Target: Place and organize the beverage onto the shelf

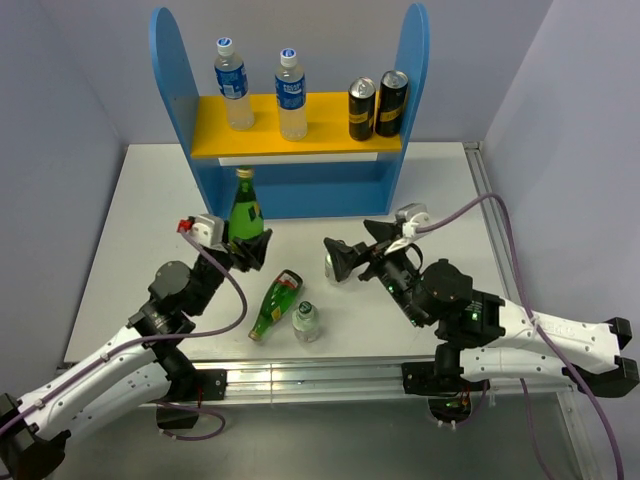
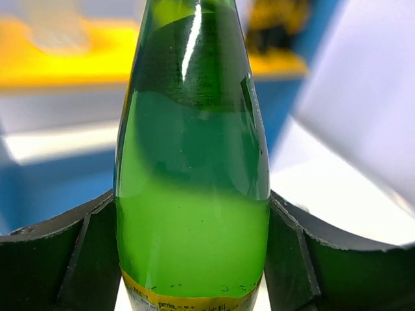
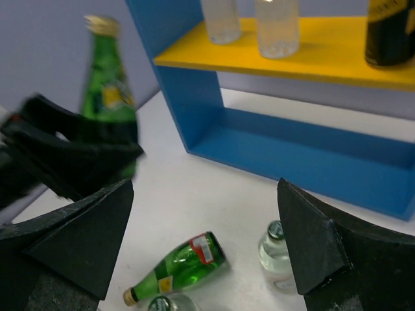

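— Beverage bottles, from the left: where are they?

— Leftmost, the left gripper (image 1: 248, 248) is clamped on a dark green glass bottle (image 1: 246, 205). It stands upright, just on the near side of the left half of the blue two-level shelf with tall round-topped side panels (image 1: 168, 90). The left wrist view shows black fingers (image 2: 78, 259) pressed against both sides of the glass, above the label's yellow edge.

— Is it resting on the white table (image 1: 140, 230)?

— I cannot tell; the gripper hides its base.

— And to the right of it?

— Nearer and a little to the right, a second dark green glass bottle (image 1: 276, 305) lies on its side, cap pointing near-left. Just beside its neck stands a short clear bottle with a dark cap (image 1: 307, 322). A second short clear bottle (image 1: 329, 263) sits farther back, well below the right gripper (image 1: 340, 262).

— Is that one held?

— No. Those jaws are spread wide with nothing between them. In the right wrist view the bottle sits low, just beside one finger. They do not touch.

— And on the shelf itself?

— On the left half of the yellow upper board (image 1: 320, 140) stand a clear plastic bottle with a blue label (image 1: 232, 85) and its twin clear bottle (image 1: 291, 95), side by side and apart. On the right half stand a black-and-gold can (image 1: 361, 108) and a second black-and-gold can (image 1: 391, 103), close together.
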You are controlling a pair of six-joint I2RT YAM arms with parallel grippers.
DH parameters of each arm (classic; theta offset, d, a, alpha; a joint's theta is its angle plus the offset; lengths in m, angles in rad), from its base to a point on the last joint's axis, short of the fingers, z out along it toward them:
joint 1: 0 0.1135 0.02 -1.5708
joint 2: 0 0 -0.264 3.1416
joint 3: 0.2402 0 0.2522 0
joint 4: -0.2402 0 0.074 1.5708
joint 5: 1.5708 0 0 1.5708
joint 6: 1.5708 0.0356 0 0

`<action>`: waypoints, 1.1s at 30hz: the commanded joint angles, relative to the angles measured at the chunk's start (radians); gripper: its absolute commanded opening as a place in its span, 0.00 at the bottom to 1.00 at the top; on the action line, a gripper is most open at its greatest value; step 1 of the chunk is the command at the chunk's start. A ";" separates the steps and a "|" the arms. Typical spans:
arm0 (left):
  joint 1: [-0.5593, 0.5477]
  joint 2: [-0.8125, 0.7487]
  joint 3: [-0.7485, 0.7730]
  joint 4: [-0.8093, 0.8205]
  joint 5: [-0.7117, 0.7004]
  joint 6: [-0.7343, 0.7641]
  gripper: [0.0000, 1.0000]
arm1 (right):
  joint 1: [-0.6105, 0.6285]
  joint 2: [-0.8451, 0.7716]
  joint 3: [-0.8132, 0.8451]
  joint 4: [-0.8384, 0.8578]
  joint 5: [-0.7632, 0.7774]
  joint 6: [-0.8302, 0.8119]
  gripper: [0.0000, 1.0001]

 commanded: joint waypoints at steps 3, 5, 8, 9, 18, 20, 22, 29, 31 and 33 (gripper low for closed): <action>-0.006 -0.026 0.049 -0.106 0.317 -0.144 0.00 | -0.012 0.113 0.159 0.080 -0.141 -0.107 0.99; -0.006 -0.047 0.027 -0.066 0.389 -0.181 0.00 | -0.022 0.153 0.182 0.086 -0.170 -0.107 0.99; -0.005 -0.070 -0.004 -0.041 0.404 -0.210 0.00 | -0.048 0.202 0.216 0.101 -0.222 -0.101 0.99; -0.005 -0.075 -0.013 -0.032 0.406 -0.215 0.00 | -0.055 0.216 0.225 0.110 -0.232 -0.095 0.99; -0.006 -0.080 -0.004 -0.012 0.458 -0.251 0.00 | -0.147 0.370 0.252 0.183 -0.299 0.047 0.99; -0.006 -0.083 0.001 -0.018 0.469 -0.250 0.00 | -0.180 0.399 0.253 0.193 -0.333 0.086 0.99; -0.006 -0.089 0.004 -0.024 0.475 -0.247 0.00 | -0.196 0.414 0.252 0.215 -0.351 0.101 0.99; -0.005 -0.109 0.006 -0.043 0.503 -0.238 0.00 | -0.249 0.497 0.273 0.248 -0.399 0.155 0.96; -0.005 -0.107 0.006 -0.046 0.515 -0.236 0.00 | -0.257 0.530 0.288 0.258 -0.411 0.167 0.90; -0.006 -0.112 0.004 -0.050 0.521 -0.231 0.00 | -0.257 0.551 0.305 0.262 -0.420 0.175 0.83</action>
